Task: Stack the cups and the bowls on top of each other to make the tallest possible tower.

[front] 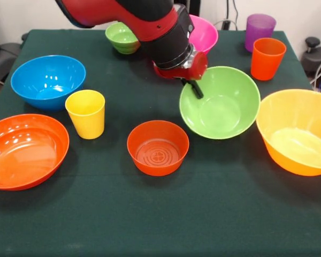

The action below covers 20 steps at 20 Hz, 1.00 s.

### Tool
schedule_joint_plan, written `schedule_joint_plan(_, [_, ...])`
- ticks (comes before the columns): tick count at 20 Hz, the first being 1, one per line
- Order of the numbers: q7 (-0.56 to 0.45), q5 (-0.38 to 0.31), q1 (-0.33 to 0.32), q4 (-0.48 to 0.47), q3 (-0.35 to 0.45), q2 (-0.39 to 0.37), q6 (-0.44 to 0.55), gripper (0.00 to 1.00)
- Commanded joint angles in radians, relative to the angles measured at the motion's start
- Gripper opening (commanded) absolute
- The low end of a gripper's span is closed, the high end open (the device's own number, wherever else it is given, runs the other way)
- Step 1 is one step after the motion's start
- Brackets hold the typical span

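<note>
No tower yet: tool (196,89) clamped on the med green bowl (220,103) rim, bowl tilted, small red-orange bowl (158,147) just below-left on the table (150,225), other bowls & cups unstacked.

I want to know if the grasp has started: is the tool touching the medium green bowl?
Touching. The front view shows the tool with a black finger down on the far-left rim of the medium green bowl, no gap visible.

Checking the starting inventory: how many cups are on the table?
3: yellow cup left of centre beside the blue bowl; orange cup and purple cup together at the far right corner.
</note>
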Motion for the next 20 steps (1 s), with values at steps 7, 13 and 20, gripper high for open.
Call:
schedule_joint_plan(7, [-0.193,-0.14,-0.028,0.003,0.17,0.104,0.118,0.0])
schedule_joint_plan(13, [-0.121,-0.282,0.055,-0.005,0.092,0.002,-0.005,0.0])
schedule_joint_plan(20, [-0.044,-0.371,0.079,0.028,0.082,-0.045,-0.064,0.0])
